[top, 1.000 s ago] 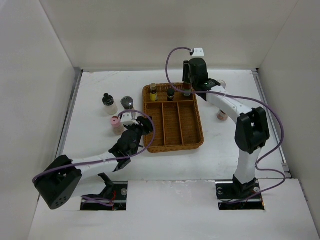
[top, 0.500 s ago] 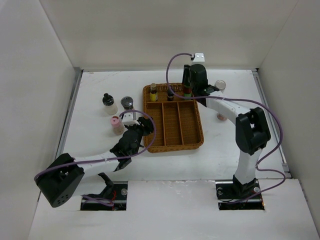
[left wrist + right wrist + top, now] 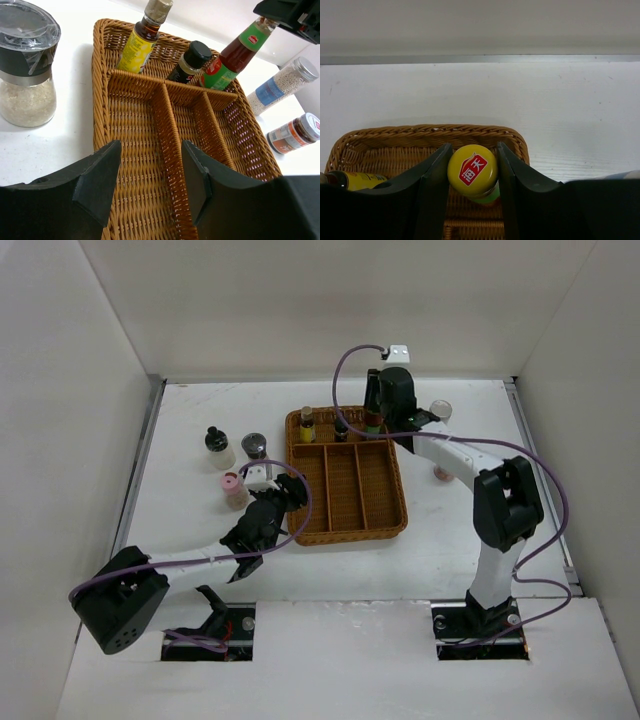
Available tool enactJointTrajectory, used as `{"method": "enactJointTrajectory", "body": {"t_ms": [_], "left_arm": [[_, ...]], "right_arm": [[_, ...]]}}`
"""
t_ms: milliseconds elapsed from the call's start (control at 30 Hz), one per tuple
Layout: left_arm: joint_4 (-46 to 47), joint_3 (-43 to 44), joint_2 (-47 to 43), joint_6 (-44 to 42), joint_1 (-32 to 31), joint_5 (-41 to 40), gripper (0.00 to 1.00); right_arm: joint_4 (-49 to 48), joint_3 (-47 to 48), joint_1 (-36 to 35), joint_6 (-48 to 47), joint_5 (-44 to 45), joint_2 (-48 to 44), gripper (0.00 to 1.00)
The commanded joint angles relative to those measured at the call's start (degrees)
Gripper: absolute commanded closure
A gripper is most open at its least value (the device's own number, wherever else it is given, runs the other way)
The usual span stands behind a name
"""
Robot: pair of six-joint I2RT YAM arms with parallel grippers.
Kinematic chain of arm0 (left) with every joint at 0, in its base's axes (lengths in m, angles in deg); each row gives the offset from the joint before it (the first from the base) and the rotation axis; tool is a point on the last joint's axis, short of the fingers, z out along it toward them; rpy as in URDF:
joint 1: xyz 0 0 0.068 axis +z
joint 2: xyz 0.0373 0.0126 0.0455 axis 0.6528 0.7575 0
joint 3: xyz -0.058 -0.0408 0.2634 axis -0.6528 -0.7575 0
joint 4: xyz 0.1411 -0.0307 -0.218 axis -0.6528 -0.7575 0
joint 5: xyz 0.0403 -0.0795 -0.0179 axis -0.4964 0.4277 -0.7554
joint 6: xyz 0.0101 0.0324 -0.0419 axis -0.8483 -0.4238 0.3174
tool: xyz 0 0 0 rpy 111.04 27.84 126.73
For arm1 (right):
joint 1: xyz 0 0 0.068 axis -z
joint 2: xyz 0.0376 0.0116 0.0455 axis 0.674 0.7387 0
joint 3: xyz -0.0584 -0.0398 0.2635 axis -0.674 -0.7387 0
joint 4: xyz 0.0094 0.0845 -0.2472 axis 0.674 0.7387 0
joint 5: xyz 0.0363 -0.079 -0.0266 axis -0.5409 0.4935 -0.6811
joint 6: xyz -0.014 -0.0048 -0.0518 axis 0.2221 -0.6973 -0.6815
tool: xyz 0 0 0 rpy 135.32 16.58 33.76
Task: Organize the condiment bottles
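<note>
— What is held by the right gripper (image 3: 473, 149)?

— The yellow cap of the green yellow-capped bottle (image 3: 472, 171) is clamped between its two fingers. That bottle is placed at the right end of the far cross compartment of the wicker tray (image 3: 98, 70).

— Is anything else kept in that compartment?

— Two more bottles are seen there: a small dark bottle (image 3: 187, 62) just left of the green one, and a yellow-labelled bottle (image 3: 136, 44) at the left end. The three long near compartments are shown without bottles.

— And the left gripper (image 3: 150, 147)?

— Its fingers are spread apart and nothing is held between them. It is positioned above the left near part of the tray, and only wicker is seen through the gap.

— Which bottles are found outside the tray?

— On the counter (image 3: 450, 530) to the left of the tray, three are set apart from one another: a black-capped white bottle (image 3: 216, 448) farthest left, a dark-lidded grinder (image 3: 256, 446) beside the tray's far left corner, and a pink-lidded jar (image 3: 232, 486) nearer, close to the left gripper. To the right of the tray, a silver-lidded glass jar (image 3: 438, 411) is partly hidden behind the right arm, and a small orange-labelled jar (image 3: 295, 132) is placed nearer, well clear of the tray's rim.
</note>
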Motion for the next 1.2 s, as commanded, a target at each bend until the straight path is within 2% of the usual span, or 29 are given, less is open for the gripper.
{"method": "enactJointTrajectory", "body": {"t_ms": [0,267,400,500,567,733,867,1167], "left_arm": [[3.65,1.57,-0.46,0.63,-0.09,0.36,0.51],[3.65,1.66,-0.20,0.63,-0.01,0.36,0.51],[3.65,1.66,-0.11,0.63,-0.01,0.45,0.51],[3.65,1.75,0.06,0.63,-0.09,0.45,0.51],[3.65,1.75,0.15,0.63,-0.18,0.45,0.51],[3.65,1.75,0.07,0.63,-0.18,0.45,0.51],[3.65,1.66,-0.11,0.63,-0.18,0.45,0.51],[3.65,1.75,0.15,0.63,-0.36,0.45,0.51]], "right_arm": [[-5.76,5.38,-1.29,-0.13,-0.08,-1.29,0.68],[-7.42,-0.58,-1.82,1.72,-0.34,0.12,0.66],[-9.18,-4.54,-2.17,3.12,-0.25,-0.40,0.57],[-9.97,-5.78,-2.17,3.39,-0.25,-1.20,0.42],[-9.97,-5.87,-2.17,3.30,-0.17,-1.90,0.36],[-9.62,-5.34,-2.17,3.12,-0.34,-4.01,0.31],[-9.45,-6.04,-2.17,3.30,-0.52,-6.73,0.22],[-9.45,-8.50,-1.74,3.91,-1.66,-11.48,0.21]]}}
